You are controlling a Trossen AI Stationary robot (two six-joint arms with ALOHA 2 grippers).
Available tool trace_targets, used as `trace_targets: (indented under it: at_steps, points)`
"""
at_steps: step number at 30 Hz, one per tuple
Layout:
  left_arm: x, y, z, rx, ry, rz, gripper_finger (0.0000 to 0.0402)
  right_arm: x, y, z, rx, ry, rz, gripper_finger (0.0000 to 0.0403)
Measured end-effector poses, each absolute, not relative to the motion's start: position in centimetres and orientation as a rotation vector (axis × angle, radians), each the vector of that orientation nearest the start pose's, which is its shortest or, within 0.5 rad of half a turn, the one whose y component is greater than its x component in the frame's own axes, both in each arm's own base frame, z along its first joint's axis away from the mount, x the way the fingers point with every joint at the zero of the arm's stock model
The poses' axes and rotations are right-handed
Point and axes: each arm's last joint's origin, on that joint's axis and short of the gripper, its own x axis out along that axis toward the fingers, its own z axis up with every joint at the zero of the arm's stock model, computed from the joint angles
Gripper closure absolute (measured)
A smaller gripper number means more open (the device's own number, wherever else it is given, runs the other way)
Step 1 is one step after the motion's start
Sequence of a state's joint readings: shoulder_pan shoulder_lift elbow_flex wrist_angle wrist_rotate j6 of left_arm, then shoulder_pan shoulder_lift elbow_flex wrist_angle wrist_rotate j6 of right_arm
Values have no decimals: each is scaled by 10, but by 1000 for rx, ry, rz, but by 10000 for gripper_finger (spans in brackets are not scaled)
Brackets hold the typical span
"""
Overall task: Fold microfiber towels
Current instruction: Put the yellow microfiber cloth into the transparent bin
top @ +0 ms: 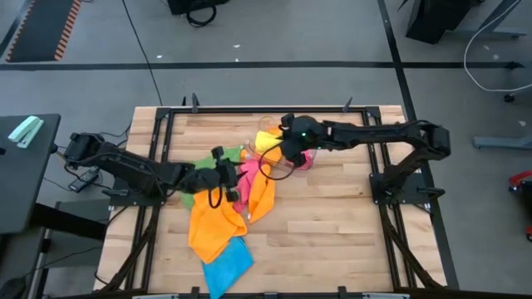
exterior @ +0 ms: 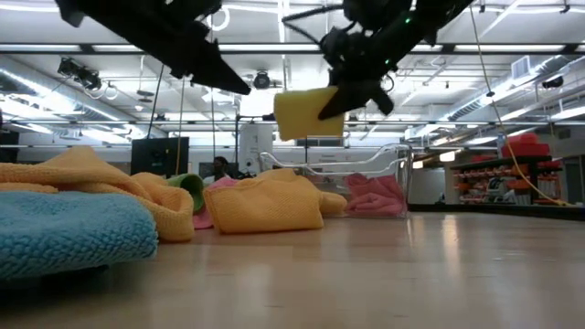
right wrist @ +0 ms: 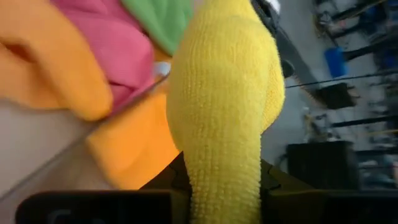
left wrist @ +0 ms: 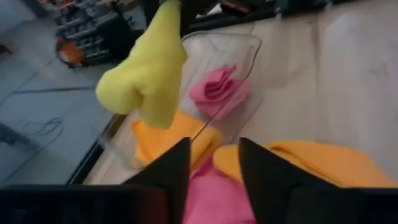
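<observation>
My right gripper (exterior: 352, 94) pinches a folded soft yellow microfiber towel (exterior: 308, 112), lifted above the clear plastic tray (exterior: 388, 178); the towel hides my fingertips in the right wrist view. My left gripper (left wrist: 211, 165) hangs with fingers apart and empty over the pink cloth (left wrist: 214, 199), at eight o'clock from the tray. The orange towels (top: 218, 220) and blue towel (top: 227, 264) lie at six o'clock on the wooden table (top: 332, 224).

A workshop-like lab: strip ceiling lights (exterior: 512, 46) and stocked shelves (exterior: 498, 174) beyond the wooden table (exterior: 384, 265), grey floor (top: 274, 33) around it.
</observation>
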State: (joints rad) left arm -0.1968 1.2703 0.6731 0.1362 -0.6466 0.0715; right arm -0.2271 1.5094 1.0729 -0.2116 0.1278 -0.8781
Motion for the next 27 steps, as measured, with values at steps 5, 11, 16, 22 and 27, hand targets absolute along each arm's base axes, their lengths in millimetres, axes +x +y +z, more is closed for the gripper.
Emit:
trace_targets:
  at_steps: [5, 11, 16, 22, 27]
  points:
    - [267, -21, 234, 207, 353, 335, 156, 308, -70, 273, -673, 705, -15, 324]
    - [281, -11, 230, 306, 301, 352, 69, 309, -53, 277, -659, 668, 44, 324]
    - [285, -9, 231, 347, 269, 359, 41, 308, -46, 273, -627, 701, 67, 324]
    - [286, -9, 237, 390, 218, 356, 36, 307, -46, 271, -582, 728, 61, 324]
    - [290, -2, 239, 335, 161, 298, 35, 309, -40, 269, -585, 727, 82, 324]
